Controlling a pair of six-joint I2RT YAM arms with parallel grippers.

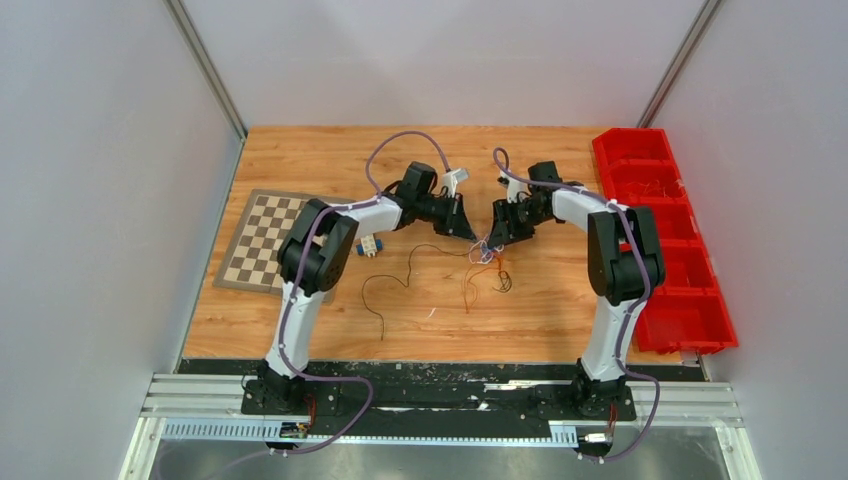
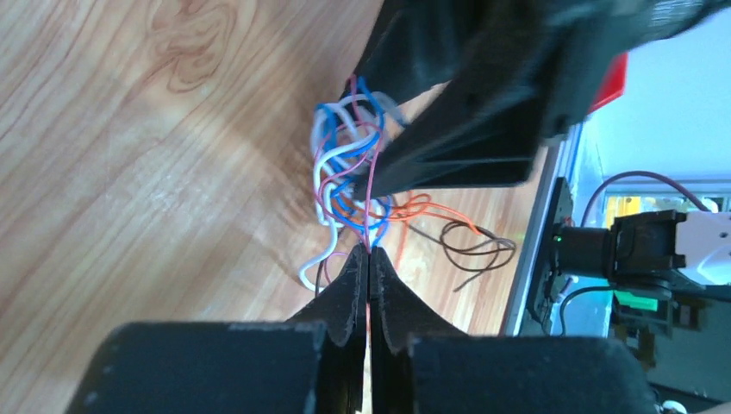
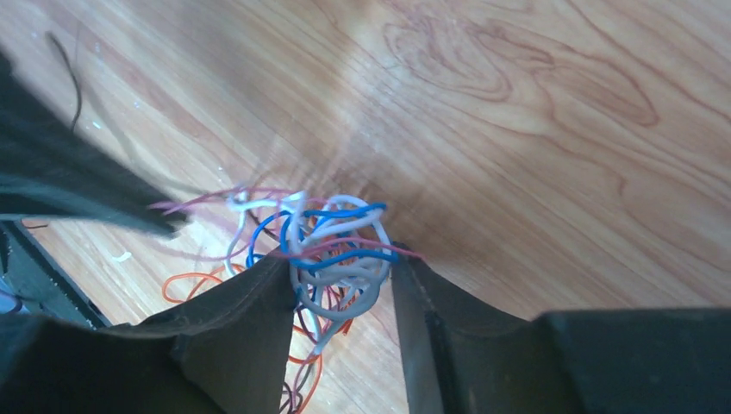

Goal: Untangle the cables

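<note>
The cables [image 1: 487, 248] form a small knot of white, blue, pink and orange wires at the middle of the table, between both grippers. My left gripper [image 2: 369, 252] is shut, its tips pinching a pink strand that runs up into the knot [image 2: 349, 164]. My right gripper [image 3: 340, 267] has a finger on each side of the knot [image 3: 340, 246], and both fingers touch it. In the top view the left gripper [image 1: 468, 232] and right gripper [image 1: 497, 237] face each other closely. Orange strands [image 2: 422, 207] and a dark brown loop [image 2: 474, 246] trail off the knot.
A long dark strand [image 1: 400, 280] lies loose on the wood in front of the knot. A chessboard [image 1: 262, 240] lies at the left, with a small white and blue object [image 1: 370, 246] beside it. Red bins [image 1: 670, 240] line the right edge.
</note>
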